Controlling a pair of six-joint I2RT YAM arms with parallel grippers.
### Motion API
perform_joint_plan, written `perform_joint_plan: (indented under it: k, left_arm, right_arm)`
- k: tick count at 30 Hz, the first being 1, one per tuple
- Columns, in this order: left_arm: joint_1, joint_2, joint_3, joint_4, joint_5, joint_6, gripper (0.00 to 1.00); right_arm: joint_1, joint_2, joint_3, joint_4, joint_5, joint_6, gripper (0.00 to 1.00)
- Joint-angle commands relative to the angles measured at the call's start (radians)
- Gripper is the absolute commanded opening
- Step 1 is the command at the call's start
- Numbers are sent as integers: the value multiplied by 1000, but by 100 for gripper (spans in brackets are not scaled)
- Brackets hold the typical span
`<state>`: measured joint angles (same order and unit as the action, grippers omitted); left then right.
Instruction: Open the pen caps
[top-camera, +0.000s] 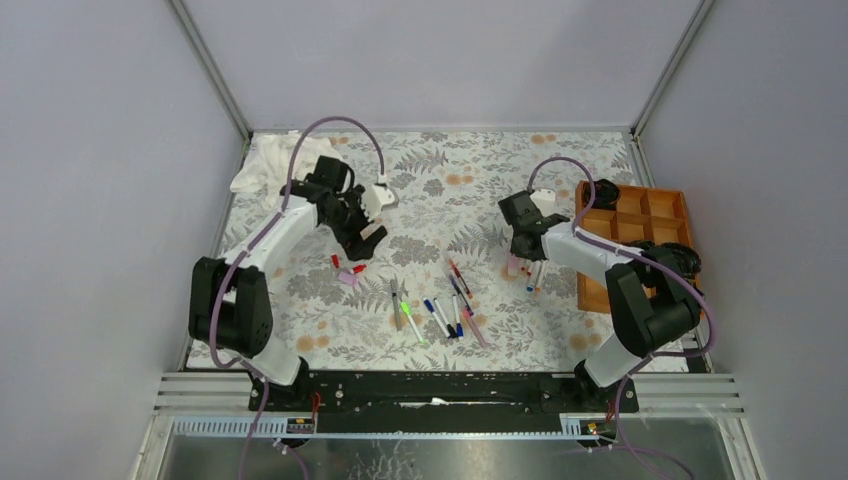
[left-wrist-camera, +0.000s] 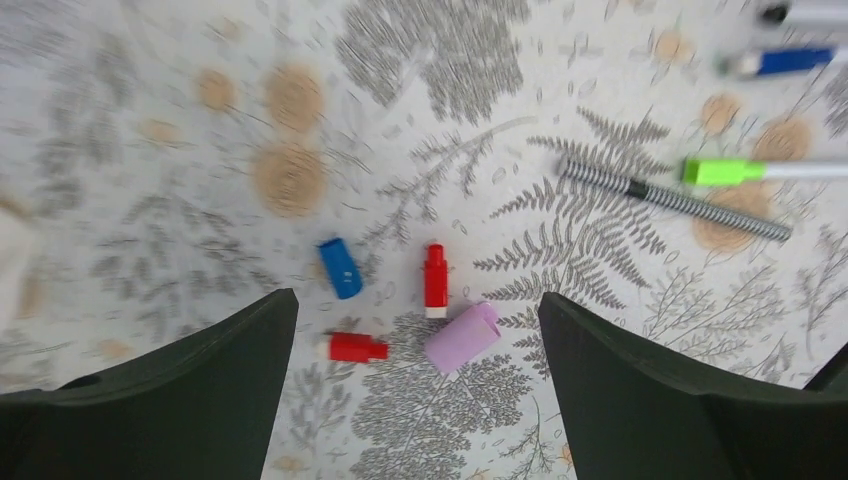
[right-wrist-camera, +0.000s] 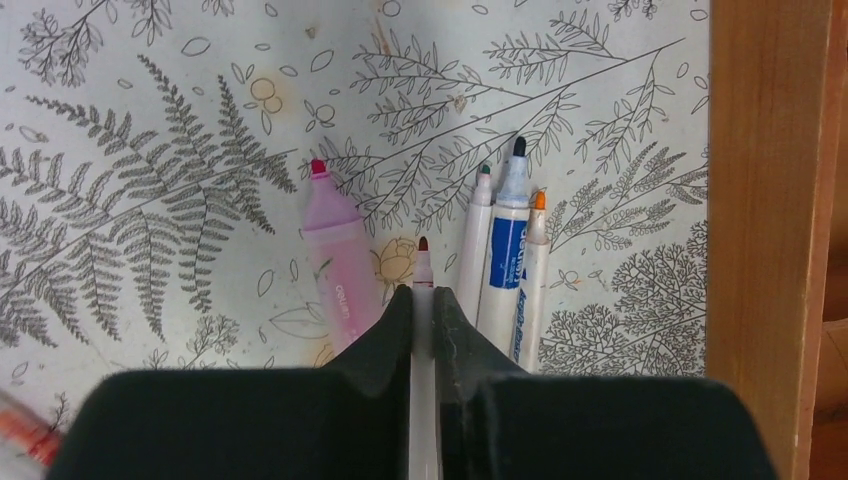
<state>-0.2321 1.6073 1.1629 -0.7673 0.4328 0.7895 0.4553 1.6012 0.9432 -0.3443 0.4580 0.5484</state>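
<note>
My left gripper (left-wrist-camera: 415, 350) hangs open above several loose pen caps on the leaf-patterned cloth: a blue cap (left-wrist-camera: 340, 267), two red caps (left-wrist-camera: 435, 280) (left-wrist-camera: 355, 347) and a lilac cap (left-wrist-camera: 462, 337). None touches its fingers. In the top view those caps (top-camera: 347, 272) lie just below the left gripper (top-camera: 368, 238). My right gripper (right-wrist-camera: 422, 300) is shut on a thin white pen with a bare red tip (right-wrist-camera: 423, 245). Beside it lie uncapped pens: a pink one (right-wrist-camera: 338, 255) and three white ones (right-wrist-camera: 505, 240). More pens (top-camera: 440, 310) lie mid-table.
A wooden compartment tray (top-camera: 640, 235) stands at the right, its wall (right-wrist-camera: 765, 200) close to the right gripper. A white cloth (top-camera: 265, 160) is bunched at the back left. A green-capped pen (left-wrist-camera: 720, 171) and a grey spiral-patterned pen (left-wrist-camera: 675, 198) lie right of the caps.
</note>
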Motion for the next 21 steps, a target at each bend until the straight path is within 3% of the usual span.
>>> perform_joint_plan:
  k: [1,7,11,16,21]
  left_arm:
    - [16,-85,135,-112,67,-92,99]
    - [61,-137,195,-128,59,-180,98]
    - [108,-162,198,-80,10,-278,98]
    - [158,-171,204,-82,10,-292,99]
    - [169,-176,217,-106,59,-293,98]
  right_arm:
    - [-12,29,6,48,87,3,13]
    - [-16,58,11,44,45,-2,37]
    - [-15,24,1,48,23,-7,39]
    - [-13,-75,12,30,-49,-24,43]
    - [102,-188,-6,56,-176,-89,49]
